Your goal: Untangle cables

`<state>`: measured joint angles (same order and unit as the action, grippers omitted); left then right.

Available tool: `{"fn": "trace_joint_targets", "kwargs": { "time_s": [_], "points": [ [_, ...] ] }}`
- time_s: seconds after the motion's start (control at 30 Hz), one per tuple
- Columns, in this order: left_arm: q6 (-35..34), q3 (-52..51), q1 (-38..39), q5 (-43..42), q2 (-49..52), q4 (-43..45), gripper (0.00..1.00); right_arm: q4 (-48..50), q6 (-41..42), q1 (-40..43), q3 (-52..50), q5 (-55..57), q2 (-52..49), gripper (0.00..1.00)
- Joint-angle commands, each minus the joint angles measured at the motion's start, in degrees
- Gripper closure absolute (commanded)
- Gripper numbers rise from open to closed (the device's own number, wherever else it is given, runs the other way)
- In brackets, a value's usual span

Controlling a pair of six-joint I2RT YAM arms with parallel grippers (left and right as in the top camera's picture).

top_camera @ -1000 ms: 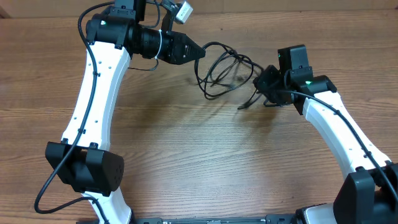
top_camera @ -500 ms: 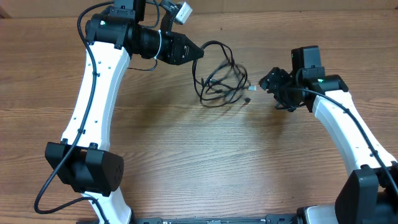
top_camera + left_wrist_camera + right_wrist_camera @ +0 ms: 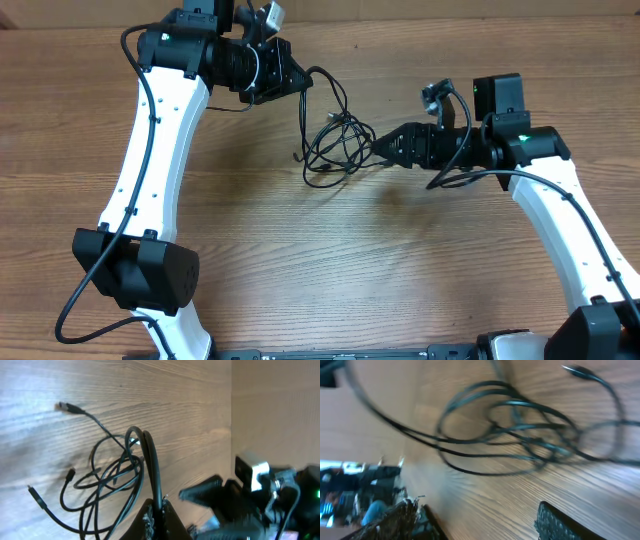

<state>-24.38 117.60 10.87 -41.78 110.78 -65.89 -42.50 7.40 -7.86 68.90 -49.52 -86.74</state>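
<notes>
We've got the left gripper (image 3: 298, 76) clenched on a strand of the cables (image 3: 335, 150). The bundle hangs above mid-table (image 3: 300, 260), towards the far edge. Right gripper (image 3: 380, 150) has its jaws spread and empty, just beside the bundle. Bare wood lies on the near side.

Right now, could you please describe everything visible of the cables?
The cables are thin, black, flexible cords tangled in loose overlapping loops hanging above the wooden table, with small plug ends sticking out. Two strands run up into the shut left gripper, which pinches them. The open right gripper points at their side.
</notes>
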Motion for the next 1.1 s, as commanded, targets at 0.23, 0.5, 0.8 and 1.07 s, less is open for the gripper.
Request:
{"fn": "trace_joint_targets", "kwargs": {
  "time_s": [0.23,0.5,0.8,1.07],
  "points": [
    [-11.98,1.40,1.46,0.87,-2.58,-0.20,0.96,15.41,-6.40,-12.66,1.33,5.14,1.01,0.33],
    [-12.07,1.40,1.60,0.85,-2.58,-0.24,0.96,22.75,-5.49,-19.06,1.33,16.57,0.90,0.64],
    [-12.04,1.40,1.57,-0.92,-2.58,-0.31,0.96,25.55,-5.29,-19.89,1.29,22.23,0.85,0.68],
    [-12.04,1.40,1.57,-1.29,-2.58,-0.31,0.96,29.00,-3.61,-19.89,1.29,22.47,0.68,0.78]
  ]
}}
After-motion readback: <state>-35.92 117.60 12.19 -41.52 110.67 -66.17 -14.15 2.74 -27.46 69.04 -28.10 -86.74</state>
